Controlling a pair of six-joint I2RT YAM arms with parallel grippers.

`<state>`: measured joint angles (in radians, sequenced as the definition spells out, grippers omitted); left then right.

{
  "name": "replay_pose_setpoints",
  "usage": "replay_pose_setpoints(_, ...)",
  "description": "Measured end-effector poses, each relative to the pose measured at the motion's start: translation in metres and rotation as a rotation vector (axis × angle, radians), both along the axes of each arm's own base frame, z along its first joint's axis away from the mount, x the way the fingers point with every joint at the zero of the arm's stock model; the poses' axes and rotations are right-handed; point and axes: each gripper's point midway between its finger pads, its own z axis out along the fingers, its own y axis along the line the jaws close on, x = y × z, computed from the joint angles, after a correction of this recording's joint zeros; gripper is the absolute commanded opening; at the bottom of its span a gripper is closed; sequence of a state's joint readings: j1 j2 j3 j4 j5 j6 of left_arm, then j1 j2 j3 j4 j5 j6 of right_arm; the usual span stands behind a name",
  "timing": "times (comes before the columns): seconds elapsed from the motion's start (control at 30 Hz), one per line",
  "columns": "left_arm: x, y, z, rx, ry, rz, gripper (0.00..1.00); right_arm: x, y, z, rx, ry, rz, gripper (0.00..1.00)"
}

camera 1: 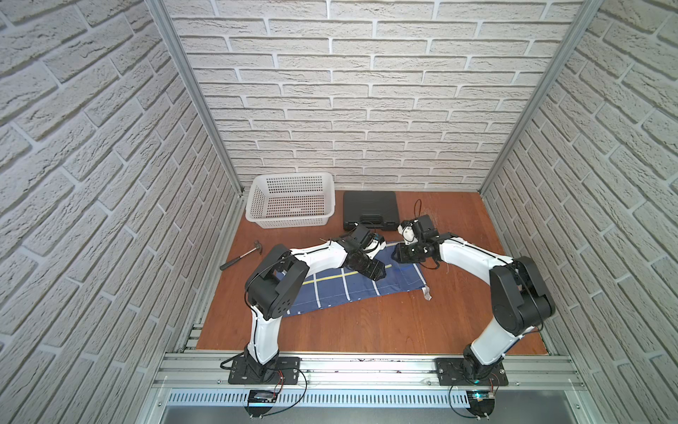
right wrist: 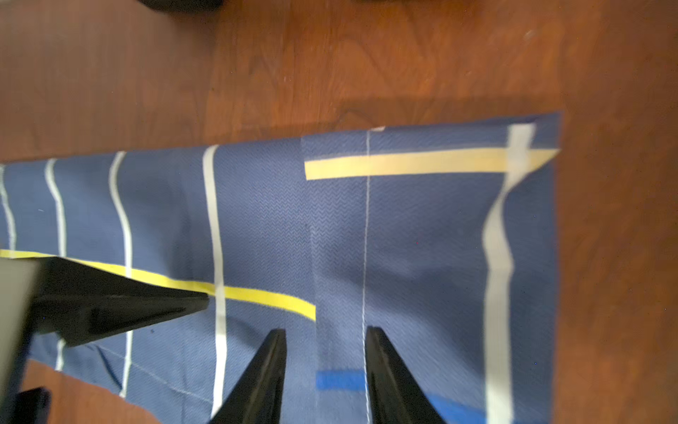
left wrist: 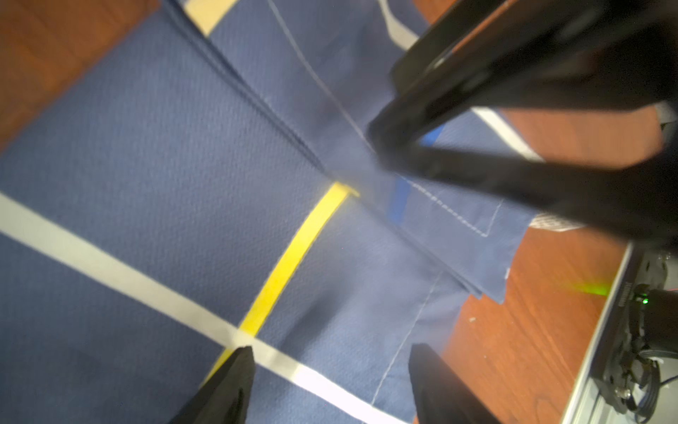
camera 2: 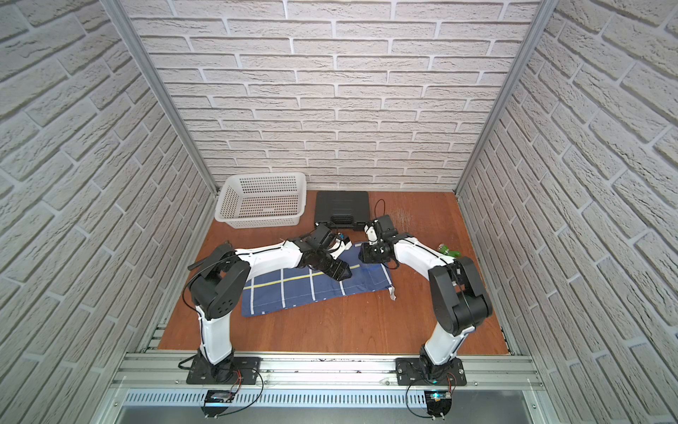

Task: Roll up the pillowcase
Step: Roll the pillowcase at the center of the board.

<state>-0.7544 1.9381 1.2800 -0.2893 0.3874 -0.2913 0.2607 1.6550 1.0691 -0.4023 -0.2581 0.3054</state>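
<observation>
Left pincer: the left pincer (left wrist: 330, 381) has its jaws wide apart with nothing clamped. Its tips sit low over the pillowcase, by the crossing of a yellow line (left wrist: 293, 257) and a white line; whether they touch the cloth cannot be told.
Right pincer: the right pincer (right wrist: 326, 374) has its jaws parted and grips nothing. Its tips straddle a stitched seam of the cloth.
Pincers together: in both top views they point toward each other at the centre of the frame, close but apart.
Pillowcase: the pillowcase (camera 1: 348, 290) lies flat as a long folded band on the tabletop (camera 1: 367, 323). It runs from centre left to centre right of the frame.
Care tag: the care tag (camera 1: 426, 292) sticks out at the band's lower right corner.
Hammer: the hammer (camera 1: 242, 255) lies left of the cloth.
Basket: the white basket (camera 1: 293, 176) stands above the cloth, by the back wall.
Case: the black case (camera 1: 370, 207) lies just right of the basket.
Green object: in a top view the small green object (camera 2: 448, 250) lies at the right, too small to identify.
</observation>
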Motion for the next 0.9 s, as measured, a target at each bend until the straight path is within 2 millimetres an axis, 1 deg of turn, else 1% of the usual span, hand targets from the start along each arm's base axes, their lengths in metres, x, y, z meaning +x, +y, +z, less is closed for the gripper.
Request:
replay_pose_setpoints(0.1,0.005,-0.008,0.012,-0.025,-0.017,-0.001,0.71,0.004,-0.021,0.029,0.031,-0.059,-0.027,0.29)
replay_pose_setpoints(0.17,0.01,-0.016,0.023,-0.05,-0.03,-0.002,0.71,0.005,-0.034,0.037,0.047,-0.076,-0.044,0.21)
replay_pose_setpoints(0.2,0.013,-0.024,0.031,-0.07,-0.04,-0.007,0.71,0.005,-0.04,0.036,0.059,-0.073,-0.055,0.18)
replay_pose_setpoints(0.3,0.029,-0.052,0.054,-0.141,-0.082,-0.031,0.71,-0.005,-0.055,0.02,0.081,-0.022,-0.083,0.13)
replay_pose_setpoints(0.33,0.033,-0.062,0.059,-0.161,-0.093,-0.042,0.71,-0.01,-0.056,0.013,0.087,0.005,-0.085,0.12)
replay_pose_setpoints(0.4,0.038,-0.078,0.063,-0.191,-0.104,-0.063,0.71,-0.018,-0.053,0.002,0.105,0.045,-0.076,0.09)
replay_pose_setpoints(0.47,0.041,-0.091,0.06,-0.207,-0.102,-0.081,0.71,-0.023,-0.051,-0.008,0.122,0.075,-0.071,0.08)
replay_pose_setpoints(0.57,0.042,-0.1,0.039,-0.199,-0.073,-0.097,0.71,-0.031,-0.051,-0.024,0.136,0.117,-0.071,0.08)
replay_pose_setpoints(0.67,0.043,-0.101,0.012,-0.168,-0.033,-0.1,0.7,-0.037,-0.056,-0.037,0.14,0.149,-0.088,0.08)
replay_pose_setpoints(0.73,0.046,-0.097,-0.007,-0.143,-0.01,-0.094,0.7,-0.04,-0.058,-0.043,0.141,0.164,-0.1,0.08)
replay_pose_setpoints(0.77,0.048,-0.096,-0.011,-0.147,-0.006,-0.097,0.7,-0.041,-0.059,-0.045,0.141,0.169,-0.103,0.09)
replay_pose_setpoints(0.9,0.06,-0.092,-0.009,-0.154,-0.013,-0.087,0.7,-0.04,-0.061,-0.051,0.143,0.175,-0.112,0.09)
